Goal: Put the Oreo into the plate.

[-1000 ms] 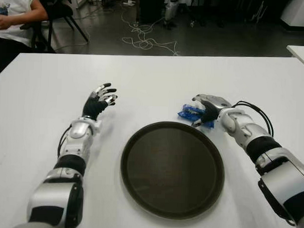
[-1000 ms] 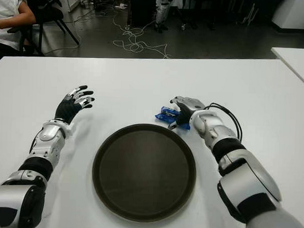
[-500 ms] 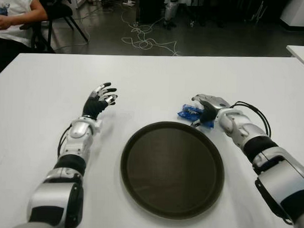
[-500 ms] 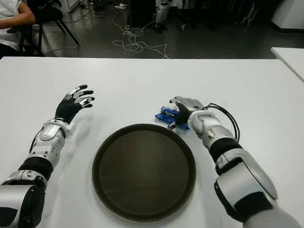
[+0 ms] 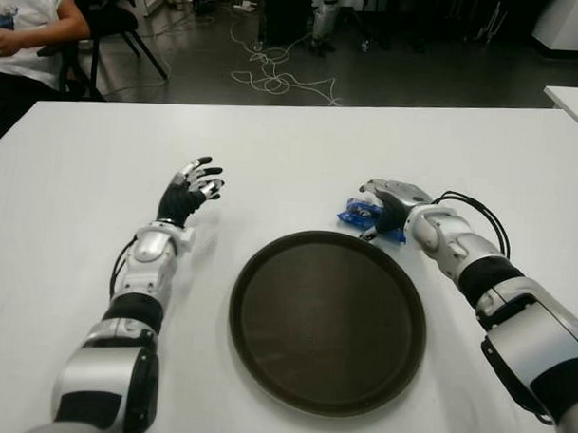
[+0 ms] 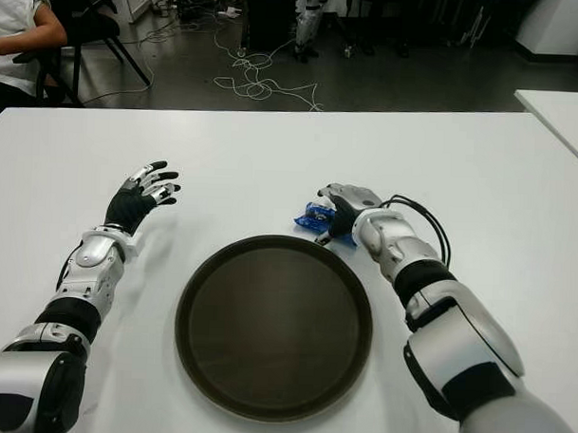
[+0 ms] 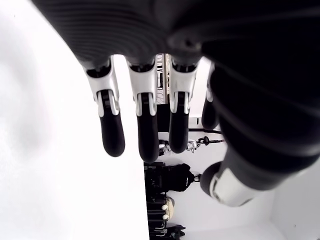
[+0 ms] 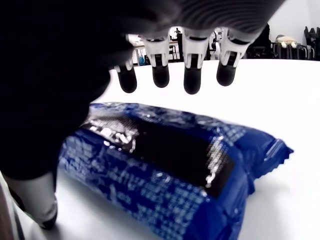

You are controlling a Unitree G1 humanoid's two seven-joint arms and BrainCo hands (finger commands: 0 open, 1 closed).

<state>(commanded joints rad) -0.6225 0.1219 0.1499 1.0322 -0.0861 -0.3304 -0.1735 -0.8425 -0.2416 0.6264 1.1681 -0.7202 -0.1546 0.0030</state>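
The Oreo is a blue foil packet (image 5: 355, 216) lying flat on the white table (image 5: 291, 145), just beyond the far right rim of the round dark plate (image 5: 328, 318). My right hand (image 5: 388, 199) hovers over the packet. In the right wrist view its fingertips (image 8: 192, 80) arch above the wrapper (image 8: 165, 170) and the thumb stands beside it, with nothing gripped. My left hand (image 5: 189, 187) shows left of the plate, fingers spread, holding nothing. The plate holds nothing.
A person (image 5: 25, 27) sits by a chair beyond the table's far left corner. Cables (image 5: 275, 75) trail on the dark floor behind the table. The corner of another white table (image 5: 573, 98) shows at the right.
My right hand has crept slightly to the left and farther over the Oreo packet. The packet, the plate and the left hand have not moved.
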